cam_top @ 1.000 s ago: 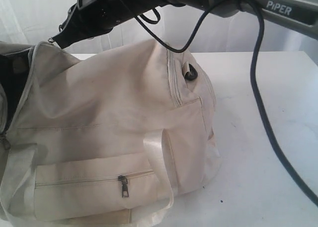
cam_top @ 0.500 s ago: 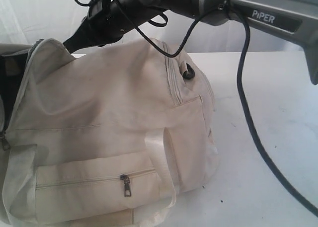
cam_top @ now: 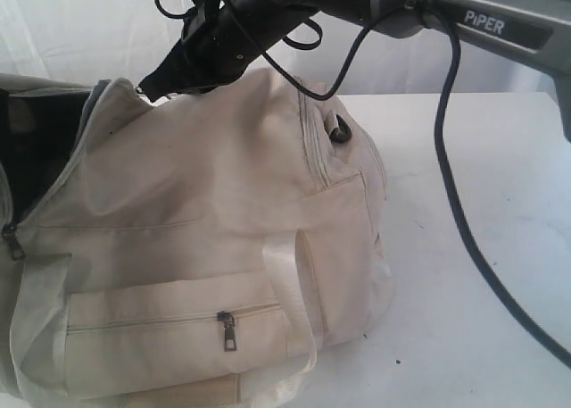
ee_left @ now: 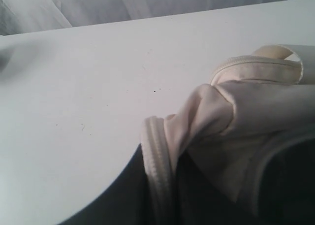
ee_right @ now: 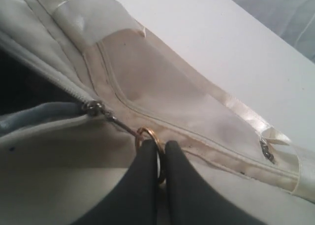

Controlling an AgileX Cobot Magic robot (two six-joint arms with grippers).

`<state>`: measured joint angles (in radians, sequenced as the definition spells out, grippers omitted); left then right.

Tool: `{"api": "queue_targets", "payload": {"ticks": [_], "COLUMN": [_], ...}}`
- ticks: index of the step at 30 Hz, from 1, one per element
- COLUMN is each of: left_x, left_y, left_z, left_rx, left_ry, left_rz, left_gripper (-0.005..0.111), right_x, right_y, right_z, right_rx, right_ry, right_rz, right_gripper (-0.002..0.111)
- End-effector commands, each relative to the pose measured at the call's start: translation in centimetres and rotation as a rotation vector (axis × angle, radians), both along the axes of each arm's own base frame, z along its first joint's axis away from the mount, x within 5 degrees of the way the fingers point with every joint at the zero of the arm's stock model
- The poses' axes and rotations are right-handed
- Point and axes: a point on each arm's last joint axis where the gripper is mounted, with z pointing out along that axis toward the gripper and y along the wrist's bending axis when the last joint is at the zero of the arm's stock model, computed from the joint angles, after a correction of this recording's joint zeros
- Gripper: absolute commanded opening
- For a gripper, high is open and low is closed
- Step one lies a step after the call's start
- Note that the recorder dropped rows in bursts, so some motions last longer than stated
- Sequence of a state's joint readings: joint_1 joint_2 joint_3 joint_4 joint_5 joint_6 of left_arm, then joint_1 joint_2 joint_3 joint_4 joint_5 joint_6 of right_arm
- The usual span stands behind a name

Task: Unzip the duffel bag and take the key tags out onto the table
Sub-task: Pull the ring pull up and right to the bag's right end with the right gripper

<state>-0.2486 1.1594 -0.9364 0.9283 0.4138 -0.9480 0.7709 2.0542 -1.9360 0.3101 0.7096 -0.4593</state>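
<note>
The cream duffel bag (cam_top: 214, 220) lies on the white table (cam_top: 517, 203), its top zipper partly undone, with a dark gap at the left end. My right gripper (cam_top: 147, 91) reaches across to the bag's upper left. In the right wrist view this gripper (ee_right: 161, 146) is shut on a copper ring (ee_right: 146, 133) linked to the zipper slider (ee_right: 92, 107). In the left wrist view my left gripper (ee_left: 160, 185) pinches the bag's ribbed zipper edge (ee_left: 156, 156) between dark fingers. The key tags are hidden.
A side pocket with a dark metal pull (cam_top: 227, 329) faces the camera, and a webbing handle (cam_top: 285, 283) hangs over it. A dark ring (cam_top: 341, 131) sits at the bag's right end. The right arm's black cable (cam_top: 451, 176) droops over the table right of the bag.
My right gripper has moved to the right along the bag's top with the ring in it. The zipper gap at the left end has grown wider.
</note>
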Motion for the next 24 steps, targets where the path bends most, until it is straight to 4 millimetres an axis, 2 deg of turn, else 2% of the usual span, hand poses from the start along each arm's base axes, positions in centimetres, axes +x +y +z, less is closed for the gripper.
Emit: {"api": "queue_targets", "payload": {"ticks": [1,18,24], "left_x": [-1.0,-1.2,-1.2], "left_y": [2.4,3.2,3.2], "left_z": [1.9,2.4,2.4], "left_rx": [0.196,0.241,0.256], "left_ry": [-0.032,-0.060,-0.062], "left_rz": [0.126,0.208,0.209], "left_gripper": [0.000,0.000,0.000], "right_x": [3.1,4.0,4.6], "right_y": [-3.9,-7.0,-10.5], "right_z": [-0.5,0.6,2.4], "right_rx": [-0.148,-0.255,-0.266], "right_ry": [-0.063,-0.085,-0.046], "right_rz": [-0.078,-0.125,-0.198], "right_gripper": [0.000,0.000,0.000]}}
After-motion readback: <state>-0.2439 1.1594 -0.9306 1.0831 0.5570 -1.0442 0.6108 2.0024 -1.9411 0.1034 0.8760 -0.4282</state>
